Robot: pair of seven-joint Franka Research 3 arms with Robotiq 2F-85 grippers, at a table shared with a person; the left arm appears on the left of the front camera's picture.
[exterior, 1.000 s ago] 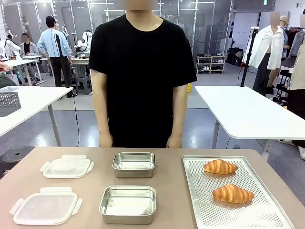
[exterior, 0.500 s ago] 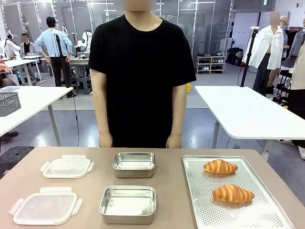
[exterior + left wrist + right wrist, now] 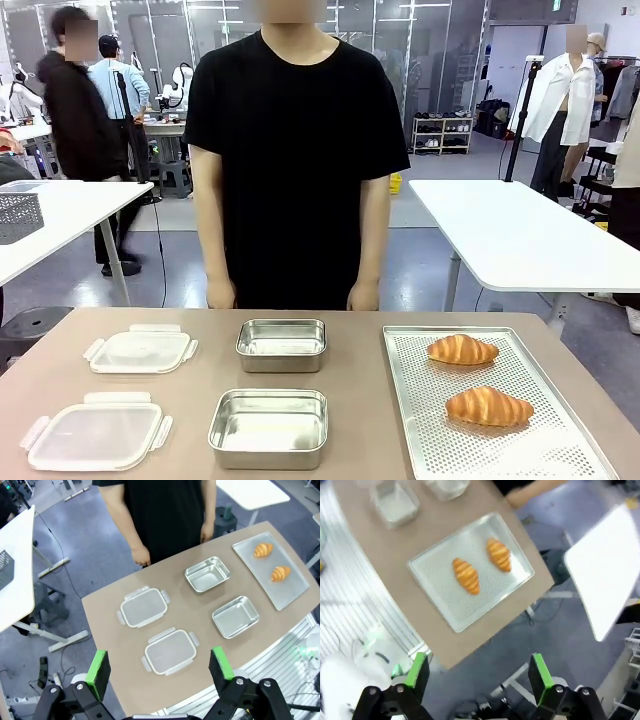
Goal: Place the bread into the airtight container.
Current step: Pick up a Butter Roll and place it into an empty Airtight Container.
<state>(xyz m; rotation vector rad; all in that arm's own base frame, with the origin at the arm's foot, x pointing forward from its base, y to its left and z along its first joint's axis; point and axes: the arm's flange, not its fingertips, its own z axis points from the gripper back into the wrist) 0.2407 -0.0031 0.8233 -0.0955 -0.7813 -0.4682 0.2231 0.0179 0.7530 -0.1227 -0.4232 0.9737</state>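
Note:
Two golden breads [image 3: 461,349] [image 3: 488,406] lie on a perforated metal tray [image 3: 430,440] at the right of the table. Two empty steel airtight containers [image 3: 282,344] [image 3: 268,427] stand in the middle. From high above, the left wrist view shows my left gripper [image 3: 159,669] open over the table's near edge, with the containers [image 3: 207,573] [image 3: 235,616] and breads [image 3: 263,549] [image 3: 280,573] far below. My right gripper [image 3: 479,672] is open too, high over the table's edge beside the tray [image 3: 440,587] and its breads [image 3: 466,575] [image 3: 498,554].
Two clear plastic lids [image 3: 141,351] [image 3: 95,433] lie left of the containers. A person in a black shirt stands at the far edge, hands [image 3: 222,293] hanging at their sides. White tables stand behind on both sides.
A person in dark clothes has walked into the background at the left. Nothing on the table has moved.

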